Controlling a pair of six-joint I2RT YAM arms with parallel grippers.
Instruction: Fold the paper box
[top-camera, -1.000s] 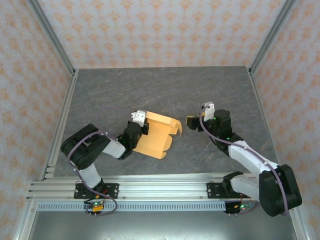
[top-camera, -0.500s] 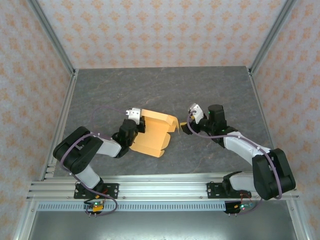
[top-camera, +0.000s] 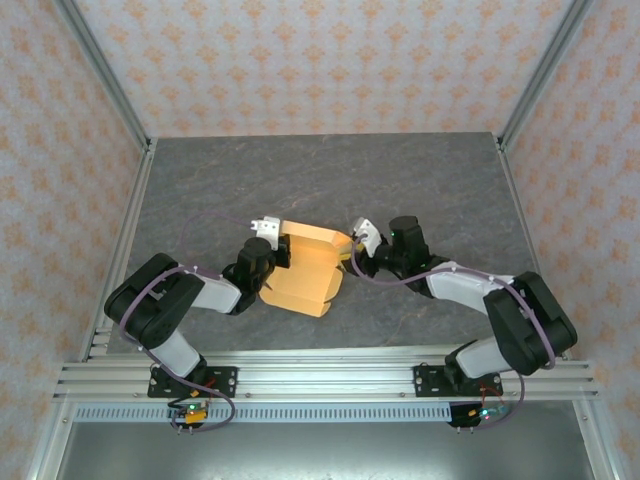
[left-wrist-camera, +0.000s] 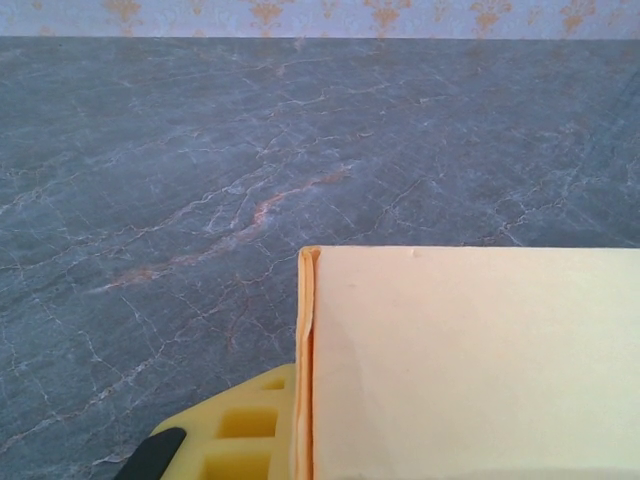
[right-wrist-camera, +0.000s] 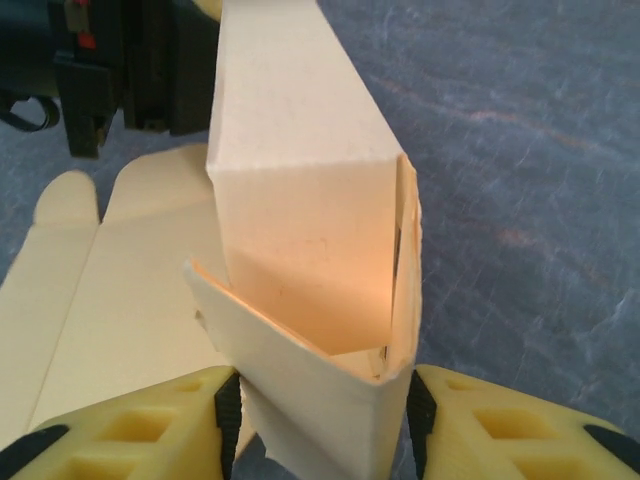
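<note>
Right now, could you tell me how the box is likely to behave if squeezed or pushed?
Probably floppy: the box is thin card, so the hollow corner inside the right gripper may buckle if squeezed. Likely light, being one sheet with open flaps. Pushed, it may pivot about the left gripper clamping its edge.

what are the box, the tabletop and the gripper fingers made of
The paper box: thin matte tan card, judging by creased folds and light glowing through; table: dark grey veined stone look, possibly printed laminate; right gripper's fingers: likely yellow moulded plastic, with hollow cells.
</note>
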